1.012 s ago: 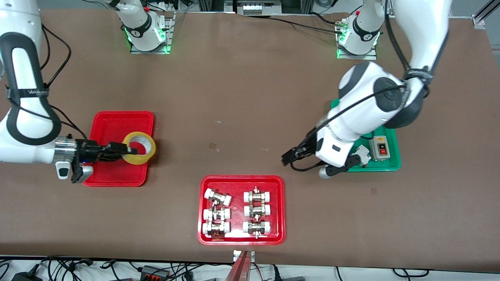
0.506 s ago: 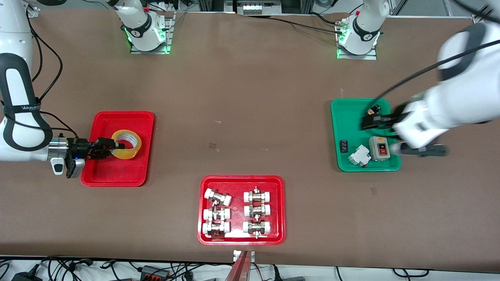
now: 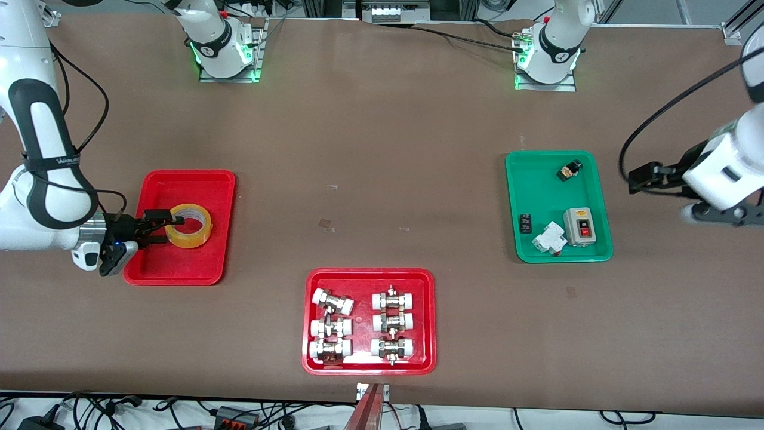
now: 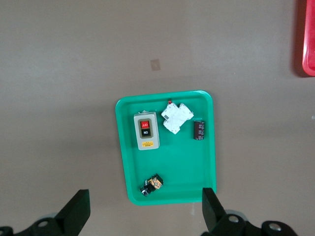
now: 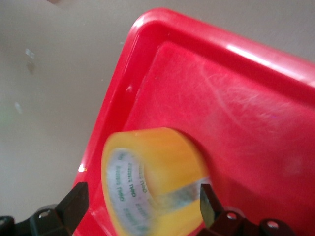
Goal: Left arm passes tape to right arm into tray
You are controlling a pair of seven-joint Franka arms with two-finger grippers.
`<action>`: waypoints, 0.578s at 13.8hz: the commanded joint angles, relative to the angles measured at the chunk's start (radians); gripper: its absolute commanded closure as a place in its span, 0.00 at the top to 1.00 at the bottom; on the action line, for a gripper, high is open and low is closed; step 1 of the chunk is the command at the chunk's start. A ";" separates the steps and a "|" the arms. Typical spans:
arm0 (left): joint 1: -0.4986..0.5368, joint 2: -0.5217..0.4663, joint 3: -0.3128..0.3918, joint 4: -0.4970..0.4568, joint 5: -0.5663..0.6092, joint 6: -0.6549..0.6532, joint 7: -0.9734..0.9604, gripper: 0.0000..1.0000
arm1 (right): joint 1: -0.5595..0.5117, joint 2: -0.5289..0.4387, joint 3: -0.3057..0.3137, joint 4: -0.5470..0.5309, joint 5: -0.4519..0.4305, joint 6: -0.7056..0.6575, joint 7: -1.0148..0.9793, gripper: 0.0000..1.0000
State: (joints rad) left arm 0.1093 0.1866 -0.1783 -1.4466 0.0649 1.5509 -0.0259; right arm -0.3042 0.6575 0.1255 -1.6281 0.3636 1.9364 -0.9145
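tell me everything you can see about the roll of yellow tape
The tape is a roll of translucent yellow packing tape with a pale printed inner core. It sits inside the plain red tray, toward the right arm's end of the table. The right claw stands open around it, one finger on either side; actual contact is unclear.

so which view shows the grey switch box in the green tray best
The left wrist view: the switch box sits unobstructed in the green tray, seen from overhead, its red button plain. The front view shows it smaller, toward the left arm's end of the table. The right wrist view misses it entirely.
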 commanded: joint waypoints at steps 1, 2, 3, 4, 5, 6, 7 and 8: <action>-0.097 -0.228 0.100 -0.299 -0.027 0.100 0.014 1.00 | 0.049 -0.116 0.000 -0.096 -0.098 0.102 0.014 1.00; -0.100 -0.230 0.095 -0.291 -0.025 0.071 -0.008 1.00 | 0.069 -0.156 0.000 -0.117 -0.144 0.125 0.050 1.00; -0.100 -0.225 0.092 -0.288 -0.025 0.068 -0.038 1.00 | 0.079 -0.189 -0.001 -0.128 -0.193 0.127 0.118 1.00; -0.100 -0.223 0.091 -0.285 -0.034 0.071 -0.063 1.00 | 0.089 -0.232 0.000 -0.142 -0.248 0.124 0.191 1.00; -0.099 -0.220 0.092 -0.284 -0.036 0.072 -0.066 1.00 | 0.100 -0.275 0.000 -0.159 -0.279 0.119 0.251 1.00; -0.095 -0.213 0.092 -0.273 -0.036 0.071 -0.066 1.00 | 0.112 -0.329 0.000 -0.180 -0.293 0.105 0.325 1.00; -0.094 -0.211 0.094 -0.270 -0.036 0.071 -0.063 1.00 | 0.125 -0.378 0.000 -0.202 -0.319 0.078 0.409 1.00; -0.094 -0.211 0.094 -0.270 -0.036 0.071 -0.062 1.00 | 0.132 -0.418 0.000 -0.210 -0.351 0.052 0.480 1.00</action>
State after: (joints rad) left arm 0.0209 -0.0176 -0.0966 -1.7073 0.0416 1.6078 -0.0794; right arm -0.1882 0.3597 0.1295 -1.7513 0.0642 2.0106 -0.5561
